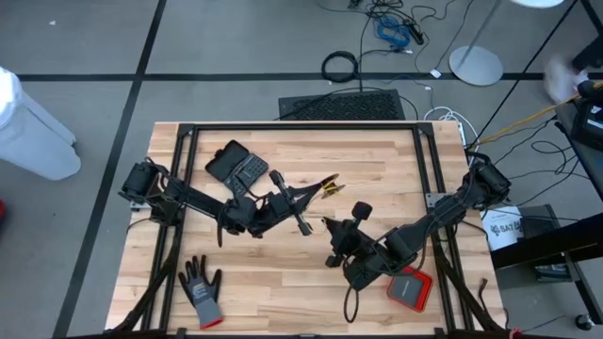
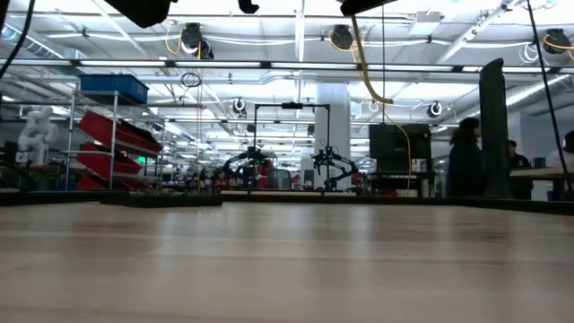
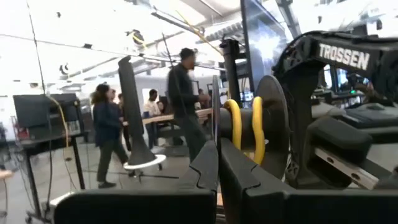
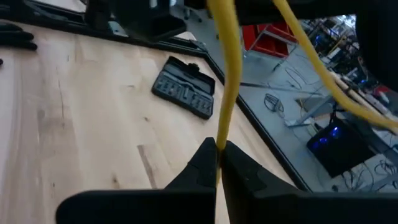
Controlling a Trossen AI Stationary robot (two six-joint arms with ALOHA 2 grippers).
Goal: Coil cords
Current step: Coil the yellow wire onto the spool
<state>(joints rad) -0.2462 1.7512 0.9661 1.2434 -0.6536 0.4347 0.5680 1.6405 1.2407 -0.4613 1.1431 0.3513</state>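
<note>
While mid-coil above wooden surface (image 1: 283, 273): right end effector clenched on thin yellow cord (image 4: 227, 68), left on rim of its dark spool; next, wind another loop.

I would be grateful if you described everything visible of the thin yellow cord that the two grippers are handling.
The thin yellow cord looks smooth and plastic-coated. It is lifted off the wooden table above its middle. The right gripper is shut on one strand, which runs in a slack curve out of its fingertips. In the left wrist view two yellow turns wrap a dark round spool-like part beside the shut left gripper. A second strand crosses behind.
</note>
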